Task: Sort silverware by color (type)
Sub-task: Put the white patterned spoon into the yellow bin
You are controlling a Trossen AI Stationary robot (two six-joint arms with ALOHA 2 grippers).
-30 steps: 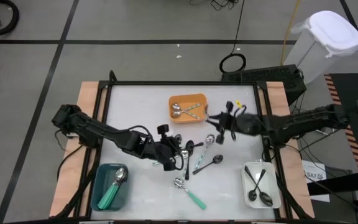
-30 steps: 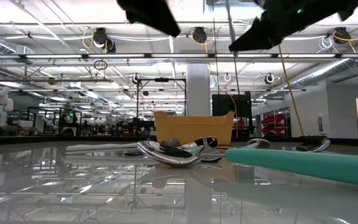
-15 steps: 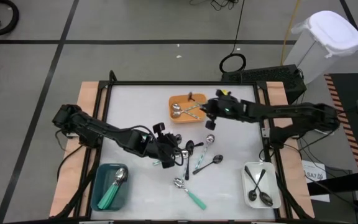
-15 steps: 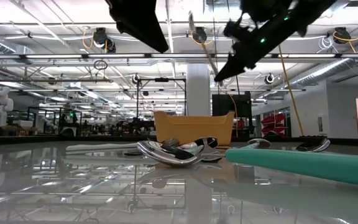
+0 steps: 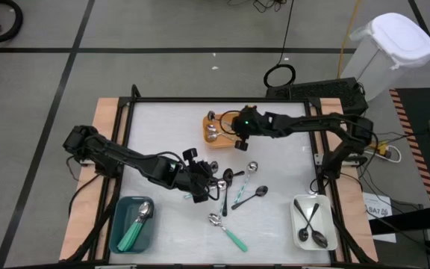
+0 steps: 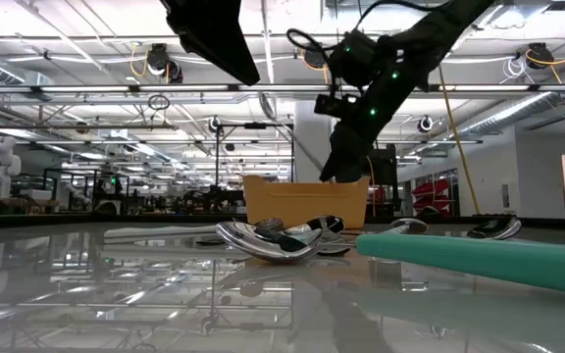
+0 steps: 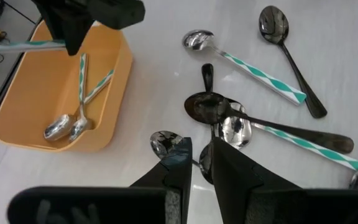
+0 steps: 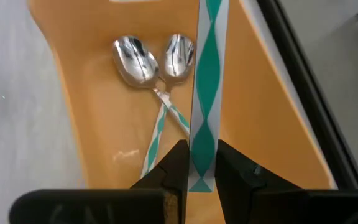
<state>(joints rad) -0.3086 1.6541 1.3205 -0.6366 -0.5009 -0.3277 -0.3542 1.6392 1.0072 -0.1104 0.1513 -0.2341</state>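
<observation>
Right pincer [image 8: 199,163] pinching striped spoon [image 8: 205,93] over orange tray [image 5: 206,119], 12 o'clock; early release risks bounce-out. Left pincer [image 7: 202,163] nearly closed, empty.

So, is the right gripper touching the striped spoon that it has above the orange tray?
Touching. In the right wrist view the right gripper has its two fingers pressed on the striped spoon handle, over the orange tray.

Bowl of the teal-striped spoon [image 8: 206,81] cut off by the frame edge; orange tray [image 5: 209,139] partly hidden beneath the right arm.
</observation>
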